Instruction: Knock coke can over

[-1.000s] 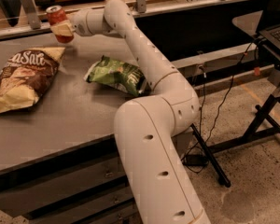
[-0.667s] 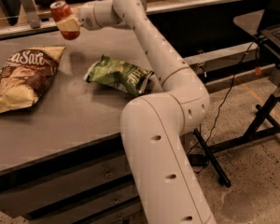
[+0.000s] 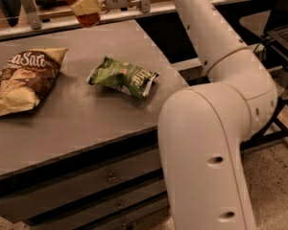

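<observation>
Hand (image 3: 85, 5) at top left of view, at the far edge of the tabletop (image 3: 86, 123), closed on the coke can (image 3: 89, 19); one cream-coloured finger (image 3: 88, 4) lies across the can's side, w/ red showing above and below it. Can tilted, its upper end cut off by the top edge of the view; its lower end sits level w/ the rail (image 3: 134, 14) behind the tabletop, and whether it touches any surface cannot be told. White arm (image 3: 221, 80) runs from the large foreground segment at lower right, up through an elbow, then diagonally left to the hand. On the tabletop: brown chip bag (image 3: 24, 80) lying flat at left, partly out of view; green chip bag (image 3: 122, 76) crumpled near centre, well apart from the brown one. Both bags lie nearer the camera than the can and apart from it. Drawers (image 3: 110, 178) w/ small pulls below the tabletop's front edge. Laptop (image 3: 285, 32) at upper right; speckled floor (image 3: 273, 186) at lower right.
</observation>
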Robot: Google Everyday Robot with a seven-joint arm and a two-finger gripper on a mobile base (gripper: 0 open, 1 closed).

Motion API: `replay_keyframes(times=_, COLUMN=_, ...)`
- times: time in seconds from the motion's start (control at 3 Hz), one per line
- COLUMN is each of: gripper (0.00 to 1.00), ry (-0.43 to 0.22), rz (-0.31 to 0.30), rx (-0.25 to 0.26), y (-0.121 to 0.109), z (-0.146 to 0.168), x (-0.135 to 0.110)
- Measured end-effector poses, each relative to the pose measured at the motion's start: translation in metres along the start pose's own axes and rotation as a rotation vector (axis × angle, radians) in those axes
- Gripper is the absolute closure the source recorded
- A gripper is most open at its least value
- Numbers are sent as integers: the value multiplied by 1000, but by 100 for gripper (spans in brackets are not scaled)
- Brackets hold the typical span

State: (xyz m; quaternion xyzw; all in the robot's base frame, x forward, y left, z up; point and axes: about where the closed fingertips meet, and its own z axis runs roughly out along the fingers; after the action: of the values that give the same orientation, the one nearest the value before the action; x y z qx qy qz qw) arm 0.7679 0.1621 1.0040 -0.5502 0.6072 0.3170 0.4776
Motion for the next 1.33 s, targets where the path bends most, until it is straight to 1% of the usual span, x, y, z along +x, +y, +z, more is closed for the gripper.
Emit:
replay_keyframes(times=0.33, gripper=100, ry=113, rz=-75, rx=-41, y=38, z=-35, x=-12)
replay_keyframes(times=0.67, gripper=100, ry=278, rz=-232, rx=-111, y=84, z=-51, x=-18)
replay_keyframes(times=1.0, gripper=100, ry=443, rz=-441, rx=-190, y=116, z=-53, x=-12)
replay_keyframes(times=1.33, gripper=100, ry=563, rz=-593, rx=-284, y=140, z=-52, x=-7)
